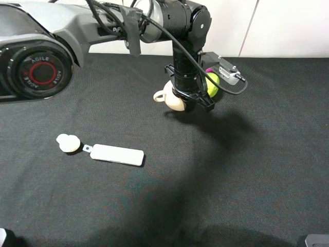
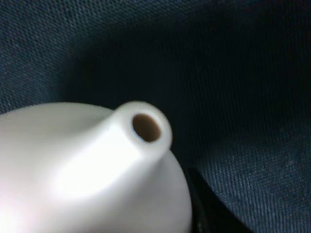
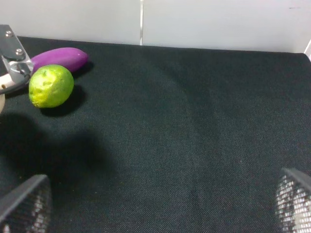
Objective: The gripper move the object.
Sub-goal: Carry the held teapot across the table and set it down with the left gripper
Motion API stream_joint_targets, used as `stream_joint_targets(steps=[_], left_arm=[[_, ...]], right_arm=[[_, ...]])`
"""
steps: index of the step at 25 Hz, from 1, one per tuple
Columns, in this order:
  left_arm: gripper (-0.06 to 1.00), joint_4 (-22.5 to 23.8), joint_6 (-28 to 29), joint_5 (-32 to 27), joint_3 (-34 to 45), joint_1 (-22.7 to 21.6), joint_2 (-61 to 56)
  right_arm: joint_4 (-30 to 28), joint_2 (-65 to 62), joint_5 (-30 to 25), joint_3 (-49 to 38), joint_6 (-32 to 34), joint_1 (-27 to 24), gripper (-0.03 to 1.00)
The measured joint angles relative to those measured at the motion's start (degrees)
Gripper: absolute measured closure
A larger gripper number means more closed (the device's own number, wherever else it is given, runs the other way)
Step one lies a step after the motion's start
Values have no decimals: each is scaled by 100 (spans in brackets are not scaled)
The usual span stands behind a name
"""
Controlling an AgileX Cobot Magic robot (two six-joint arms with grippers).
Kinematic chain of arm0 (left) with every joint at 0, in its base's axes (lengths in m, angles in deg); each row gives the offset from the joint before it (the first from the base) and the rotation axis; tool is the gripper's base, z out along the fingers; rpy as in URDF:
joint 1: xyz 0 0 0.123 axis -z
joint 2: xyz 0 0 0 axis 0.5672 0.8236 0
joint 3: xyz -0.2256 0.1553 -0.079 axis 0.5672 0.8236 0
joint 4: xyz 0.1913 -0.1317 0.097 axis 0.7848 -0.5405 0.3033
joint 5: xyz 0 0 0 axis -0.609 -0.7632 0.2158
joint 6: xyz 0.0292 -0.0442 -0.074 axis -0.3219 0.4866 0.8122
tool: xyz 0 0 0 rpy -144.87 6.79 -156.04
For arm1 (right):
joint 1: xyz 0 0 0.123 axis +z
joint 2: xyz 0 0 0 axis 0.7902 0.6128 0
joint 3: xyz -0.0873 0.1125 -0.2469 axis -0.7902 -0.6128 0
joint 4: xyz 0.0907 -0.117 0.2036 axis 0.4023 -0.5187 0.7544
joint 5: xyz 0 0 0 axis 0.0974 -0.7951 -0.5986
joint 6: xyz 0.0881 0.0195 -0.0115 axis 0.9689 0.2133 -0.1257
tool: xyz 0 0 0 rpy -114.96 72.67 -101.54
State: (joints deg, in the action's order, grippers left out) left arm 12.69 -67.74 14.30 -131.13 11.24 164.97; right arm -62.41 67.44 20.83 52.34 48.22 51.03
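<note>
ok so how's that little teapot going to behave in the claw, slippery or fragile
The teapot looks smooth and rounded, so it may slip or twist in the left gripper. It seems ceramic: probably stiff, fairly heavy for its size, and likely to chip at the spout or loop handle if dropped.

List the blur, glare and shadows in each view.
High view: sharp, with a soft shadow on the cloth beside the teapot. Left wrist view: teapot too close, blurred, a bright glare patch on its body. Right wrist view: lime sharp with a dark shadow, near fingertips blurred.
</note>
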Motion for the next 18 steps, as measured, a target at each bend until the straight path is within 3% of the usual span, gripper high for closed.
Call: stream_joint_targets(steps=[18], left_arm=[[79,-4,-22,155,-292,-62,325]], right_arm=[[15,0,0,0,0,0,27]])
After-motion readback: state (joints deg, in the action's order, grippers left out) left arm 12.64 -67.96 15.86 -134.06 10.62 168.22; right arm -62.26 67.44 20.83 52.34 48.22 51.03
